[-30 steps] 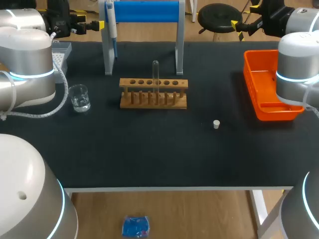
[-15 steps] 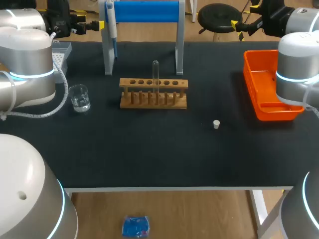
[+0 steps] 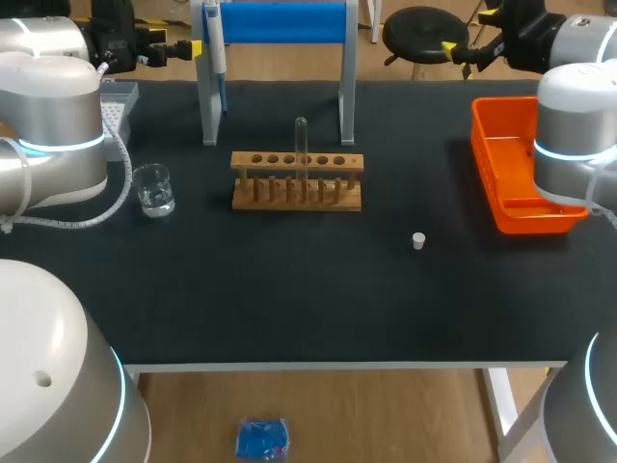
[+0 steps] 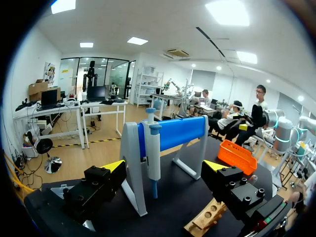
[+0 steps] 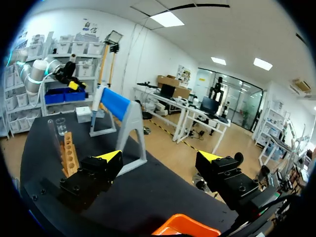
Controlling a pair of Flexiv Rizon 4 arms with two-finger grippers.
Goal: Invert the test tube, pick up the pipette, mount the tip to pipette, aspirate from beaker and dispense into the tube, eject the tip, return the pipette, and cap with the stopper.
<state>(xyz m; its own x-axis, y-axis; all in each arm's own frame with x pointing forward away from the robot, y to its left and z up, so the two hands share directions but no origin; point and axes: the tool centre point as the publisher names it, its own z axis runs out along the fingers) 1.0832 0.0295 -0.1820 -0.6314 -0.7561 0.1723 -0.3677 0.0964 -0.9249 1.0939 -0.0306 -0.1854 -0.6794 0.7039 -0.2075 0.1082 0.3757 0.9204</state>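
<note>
- Left arm [image 3: 53, 125] came in from the left side, elbow bulking over the table's left edge, wrist up at the far-left corner
- left gripper [image 4: 165, 169] hung level, facing the pipette stand [image 3: 280, 24]; yellow-tipped fingers spread wide, nothing held
- right arm [image 3: 574, 125] came in from the right side, standing over the orange tray [image 3: 487, 164], wrist up at the far-right corner
- right gripper [image 5: 159, 158] also level, looking across the table [image 3: 289, 289] toward the stand; fingers wide apart, nothing between them
- both grippers well apart from all task items
- test tube [image 3: 302, 149] stood upright at the middle of the wooden rack [image 3: 297, 183], rounded end up; could not tell anything inside it
- rack sat mid-table, just in front of the stand
- beaker [image 3: 153, 189] on the table left of the rack, near the left arm, clear liquid in its lower part
- pipette [image 3: 218, 58] hung on the stand's left end, tip end down
- stopper [image 3: 418, 240], small and white, lay alone on the table, right of and nearer than the rack, between rack and orange tray
- grey tip box [image 3: 118, 104] at the far-left edge, partly hidden by the left arm; contents not readable
- orange tray's inside partly hidden by the right arm
</note>
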